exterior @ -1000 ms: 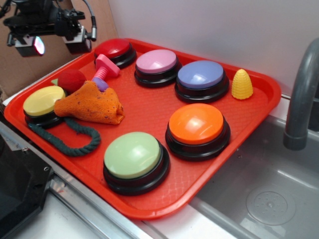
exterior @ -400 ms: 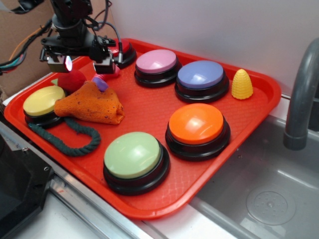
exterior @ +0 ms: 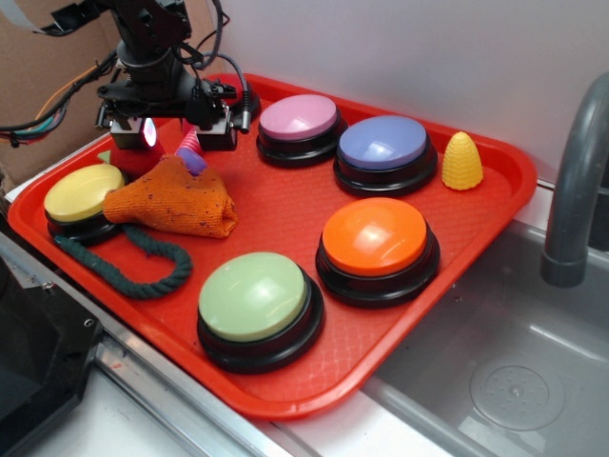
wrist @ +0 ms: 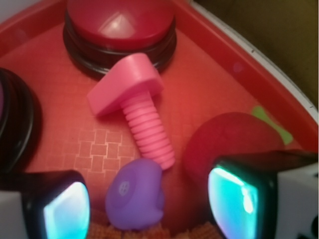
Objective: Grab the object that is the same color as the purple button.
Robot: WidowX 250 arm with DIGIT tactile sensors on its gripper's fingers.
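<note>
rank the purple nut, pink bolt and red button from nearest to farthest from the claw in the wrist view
1. Purple nut, between the fingers of the claw, nearer the left one.
2. Pink bolt, just beyond the nut, mid-frame.
3. Red button, at the top, behind the bolt's head.

The exterior view looks down obliquely across the whole red tray (exterior: 285,205), from well away. The wrist view sits just above the claw (wrist: 149,204), facing down at a slant (very close). Both share the pink bolt (wrist: 132,107) ahead of the claw (exterior: 176,138).
</note>
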